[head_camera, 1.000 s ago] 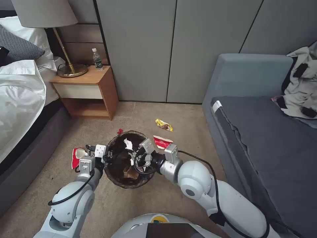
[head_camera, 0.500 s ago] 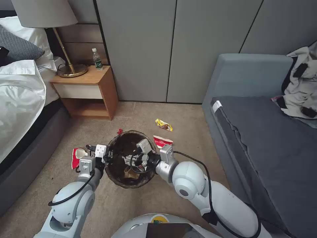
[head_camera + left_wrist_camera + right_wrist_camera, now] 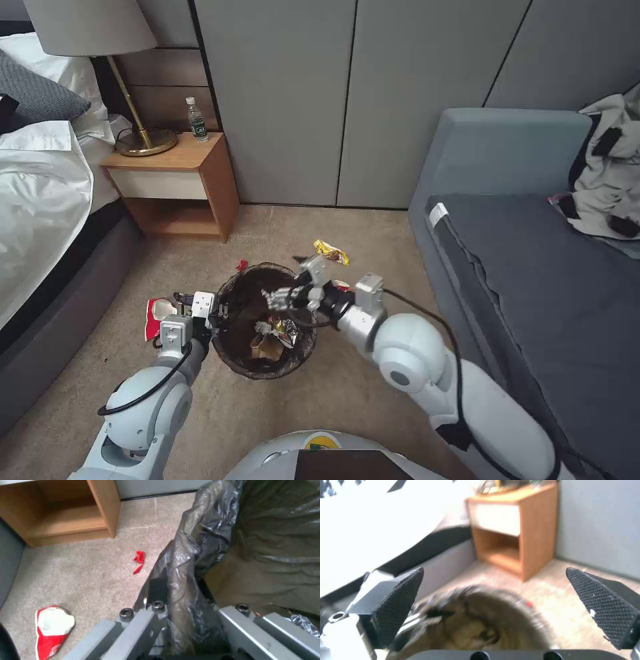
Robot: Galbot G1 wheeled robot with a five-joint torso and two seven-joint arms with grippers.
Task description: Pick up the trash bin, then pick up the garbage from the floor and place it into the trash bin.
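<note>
Right gripper (image 3: 283, 297) hangs over the far-right part of the trash bin (image 3: 267, 365), pads spread wide with nothing between them; in the right wrist view the two black textured pads (image 3: 398, 600) sit far apart with just the blurry bin mouth below. Left gripper (image 3: 186, 630) is clamped on the bin's left rim, pinching the dark bag liner and the wall between its grey fingers, and the bin stands upright on the beige carpet (image 3: 347, 400) right in front of the robot.

Inside the bin you can see a silver crinkly wrapper (image 3: 287, 330), a white paper wad (image 3: 264, 327) and a tan paper bag (image 3: 267, 345) at the bottom.

Still on the floor: a crushed red-and-white carton (image 3: 155, 317) just left of the left gripper, a small red scrap (image 3: 241, 265) near the bin's far rim, a yellow snack wrapper (image 3: 331, 252) out past the bin toward the wardrobe doors (image 3: 347, 100), and another red-and-white piece (image 3: 341, 285) mostly hidden behind the right wrist.

Wooden nightstand (image 3: 180, 187) is off to the far left, grey sofa (image 3: 533, 267) on the right.
</note>
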